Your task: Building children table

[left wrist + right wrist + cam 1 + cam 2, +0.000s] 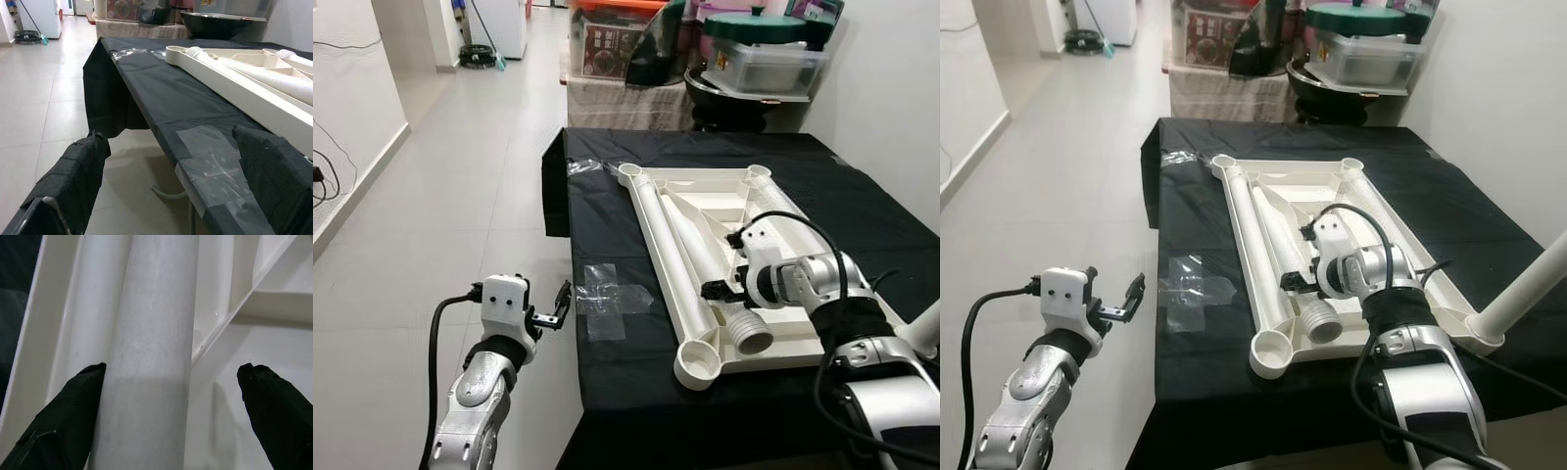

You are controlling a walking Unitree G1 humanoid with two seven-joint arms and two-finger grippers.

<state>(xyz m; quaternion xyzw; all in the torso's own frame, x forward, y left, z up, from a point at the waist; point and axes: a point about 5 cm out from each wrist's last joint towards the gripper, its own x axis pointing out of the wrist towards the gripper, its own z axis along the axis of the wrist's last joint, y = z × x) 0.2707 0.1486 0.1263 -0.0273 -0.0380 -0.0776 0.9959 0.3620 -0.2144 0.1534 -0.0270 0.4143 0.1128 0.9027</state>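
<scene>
Your build looks to be at an early stage; the white tabletop (729, 211) lies upside down on the black cloth (617, 392), and its near corner socket (697, 364), just below and to the left of your right gripper (722, 291), stands empty, as do the two far ones; one leg (1528, 286) slants up at the near right corner, though you cannot tell whether it is seated; three loose legs (700, 259) lie in the underside tray, two side by side at the left and one along the right side, so fitting them is left to do.

Your right gripper has its fingers (63, 416) spread and holds nothing; the loose leg (151, 362) sits between them, the left finger touching or nearly touching it.

The head views show your left gripper (556, 308) off the cloth's edge, over the floor, fingers apart and empty; its wrist view adds the clear tape patch (210, 166) just ahead of it.
</scene>
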